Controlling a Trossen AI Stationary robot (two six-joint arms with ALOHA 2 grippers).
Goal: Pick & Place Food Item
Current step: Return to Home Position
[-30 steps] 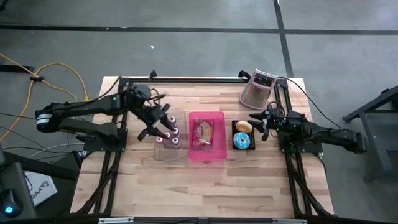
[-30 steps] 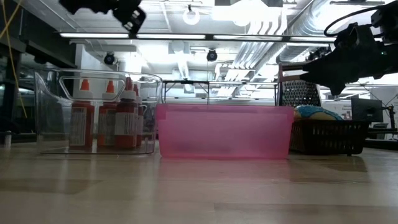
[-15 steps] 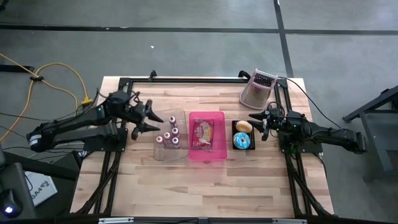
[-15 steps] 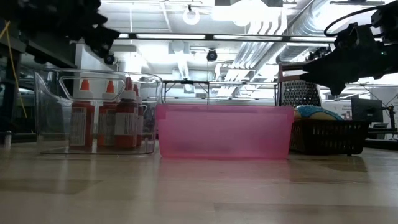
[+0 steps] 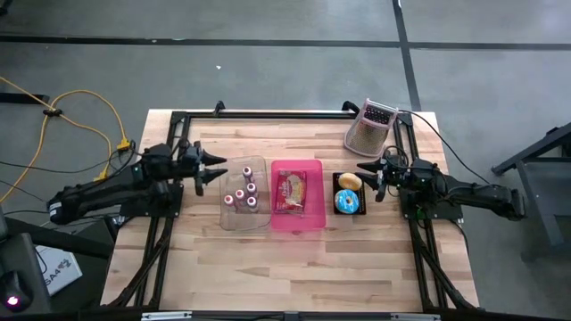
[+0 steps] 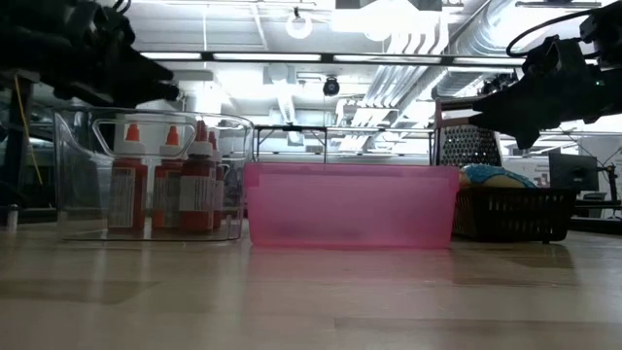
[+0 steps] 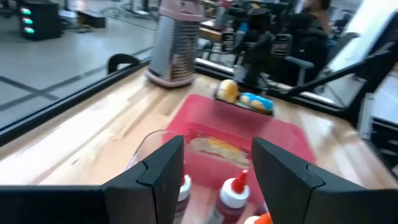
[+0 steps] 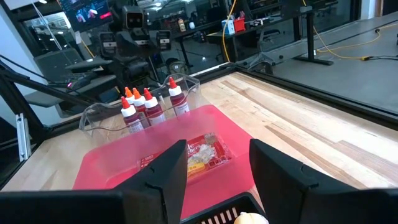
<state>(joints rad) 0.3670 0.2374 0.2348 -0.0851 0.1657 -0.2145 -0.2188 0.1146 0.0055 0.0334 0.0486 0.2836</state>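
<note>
My left gripper hangs on the left side of the pink bin, over the outer far corner of the clear bin that stands just beside the pink bin. Its jaws are released and carry nothing. Red-capped bottles stand upright in that clear bin. A packet of food lies inside the pink bin.

On the pink bin's right side, just beside it, sits the black bin. The blue donut lies in it, with a yellow-brown round touching it on the far side. My right gripper waits just past the black bin, away from the pink bin, jaws also released and empty. A grater stands farther back on that side.
</note>
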